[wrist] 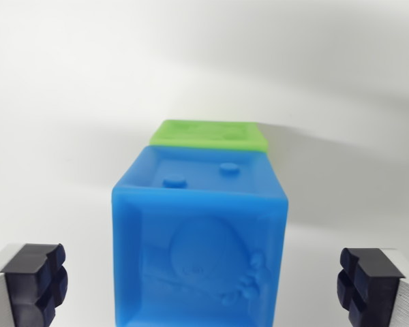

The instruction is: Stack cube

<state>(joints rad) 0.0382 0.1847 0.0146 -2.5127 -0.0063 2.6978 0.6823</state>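
Observation:
A blue cube (200, 238) with an embossed figure on its near face fills the middle of the wrist view. Behind it, a green cube (211, 134) shows only its top edge, close to or touching the blue one; whether the blue cube rests on it I cannot tell. My gripper (201, 286) is open, its dark fingertips (35, 279) at the wrist view's left and right bottom corners. The blue cube stands between them with a clear gap on each side, so neither pad touches it.
A plain white surface (68, 102) spreads all around the cubes, with soft shadows to the wrist view's right of them. No other objects show.

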